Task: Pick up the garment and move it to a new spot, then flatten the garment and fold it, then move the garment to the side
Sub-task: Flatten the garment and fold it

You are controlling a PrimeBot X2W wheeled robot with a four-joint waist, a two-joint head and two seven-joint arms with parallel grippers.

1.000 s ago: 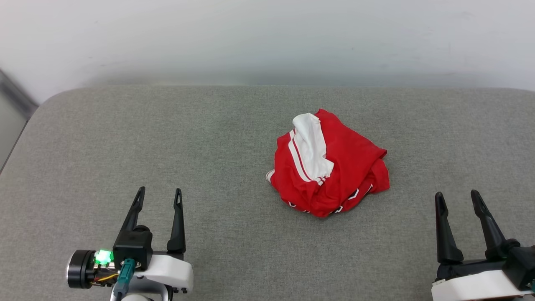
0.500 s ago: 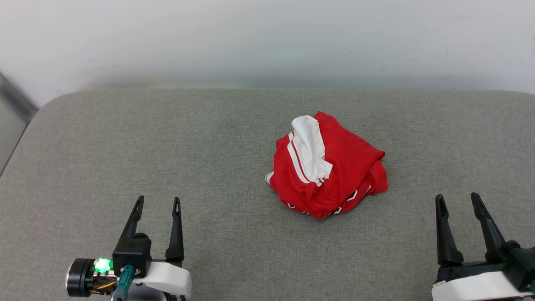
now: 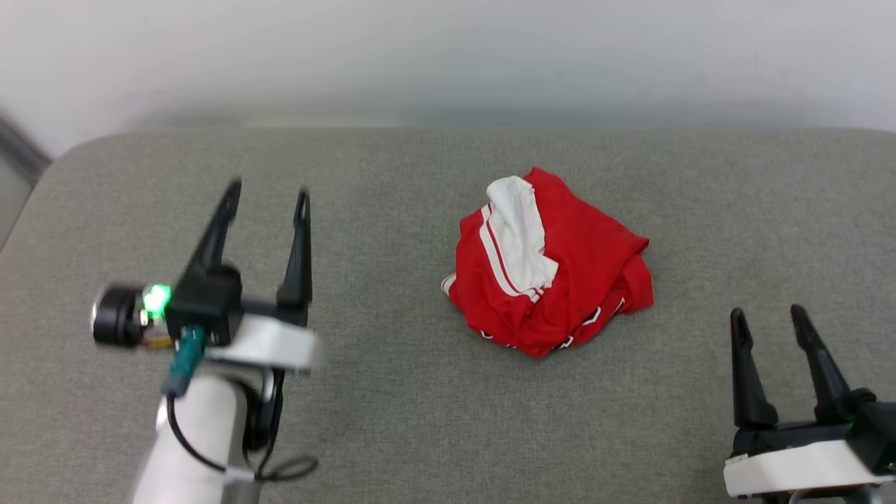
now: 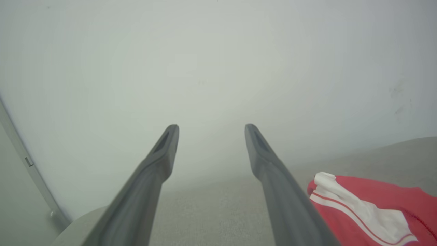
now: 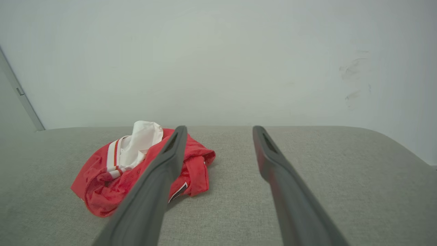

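The garment (image 3: 549, 262) lies crumpled in a red heap with a white sleeve and striped trim on top, right of the middle of the grey padded surface (image 3: 392, 210). It also shows as the garment (image 5: 116, 169) in the right wrist view and the garment (image 4: 368, 212) at the lower right of the left wrist view. My left gripper (image 3: 267, 190) is open and raised, well to the left of the heap, its fingers pointing away from me. My right gripper (image 3: 768, 315) is open at the lower right, apart from the cloth. Nothing is between either pair of fingers.
A pale wall (image 3: 448, 56) rises behind the padded surface. The surface's rounded far-left corner (image 3: 77, 157) borders a grey upright frame edge (image 3: 14, 182). Bare grey fabric lies on all sides of the heap.
My left arm has lifted and reached forward, so its gripper now stands much higher in the head view, blurred by motion. The camera shifted slightly. The right gripper and the garment have stayed put.
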